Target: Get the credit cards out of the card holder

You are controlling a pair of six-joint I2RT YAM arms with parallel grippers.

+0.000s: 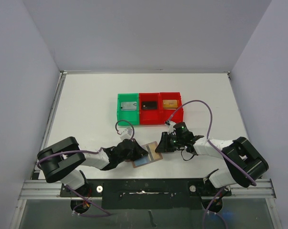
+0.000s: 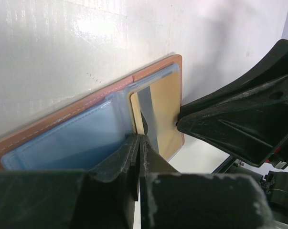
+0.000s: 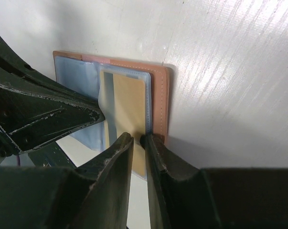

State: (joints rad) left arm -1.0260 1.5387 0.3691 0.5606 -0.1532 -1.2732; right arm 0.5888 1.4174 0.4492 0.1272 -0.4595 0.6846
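- Left gripper (image 2: 138, 141): I read the fingers as closed, at the inner edge of the tan card in the card holder (image 2: 81, 110).
- The holder lies open and flat on the table (image 1: 86, 105), directly under both grippers.
- Right gripper (image 3: 143, 140): the fingers are drawn almost together on the near edge of the tan card (image 3: 129, 98). I cannot tell whether the clear sleeve is pinched with it.
- The card sits in the pocket on the right gripper's side, with the brown cover just beside the outer finger.
- The grippers face each other across the holder, close together.
- Well beyond both grippers, the green bin (image 1: 119, 110) and the red bins (image 1: 150, 119) stand in a row, a card in each.
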